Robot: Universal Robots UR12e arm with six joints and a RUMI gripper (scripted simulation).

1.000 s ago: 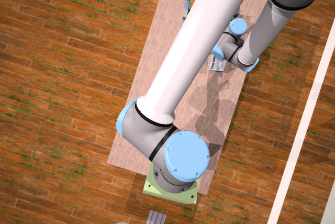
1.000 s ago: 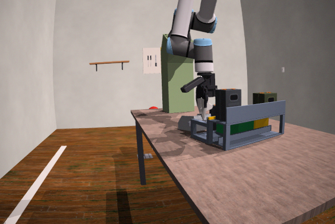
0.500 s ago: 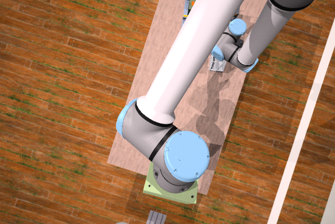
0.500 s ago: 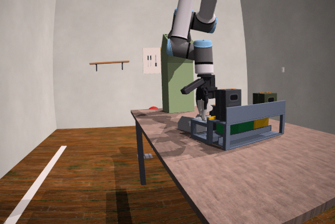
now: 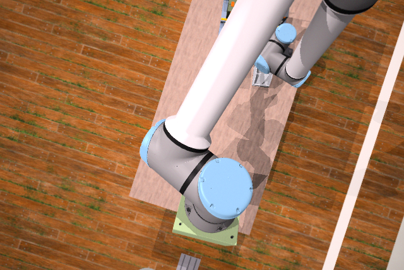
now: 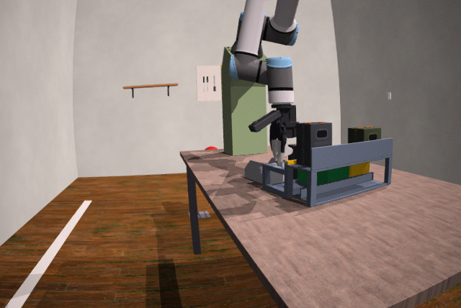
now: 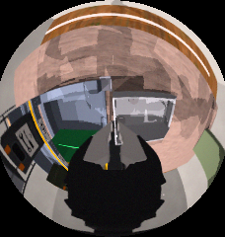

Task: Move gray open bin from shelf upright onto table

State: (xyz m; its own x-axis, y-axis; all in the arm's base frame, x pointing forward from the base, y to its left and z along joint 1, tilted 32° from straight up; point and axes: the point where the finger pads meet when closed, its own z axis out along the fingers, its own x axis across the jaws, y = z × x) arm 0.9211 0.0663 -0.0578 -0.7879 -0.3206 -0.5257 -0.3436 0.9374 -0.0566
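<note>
Wrist view: the claw (image 7: 113, 135) is pressed together on the thin left wall of the gray open bin (image 7: 142, 116), pinching that rim from above.
Bin position: out of the blue-gray shelf (image 6: 349, 154), just beside its left end and low over or on the worktop (image 6: 335, 241); whether it touches down cannot be told.
Bin attitude: roughly upright, its open top facing the wrist camera.
Step in hand: setting the bin down beside the shelf, by my judgement.
Doing it well: lower straight down and slowly, since a one-wall pinch lets the bin swing; keep the base level so the parts stay in; keep it apart from the shelf post; spread the fingers only once the base rests flat, then lift straight up.
Risk: a tilt on release could tip it.
Count, arms and claws: one each.
Count, gray bins: one.
Count, shelves: one.
Count, cases on top: two, a black case (image 6: 314, 137) and a dark green case (image 6: 364, 134).
Count, coloured bins inside: one green bin (image 6: 327, 176), one yellow bin (image 6: 359, 168).
Count, parts in bin: too blurred to number.
</note>
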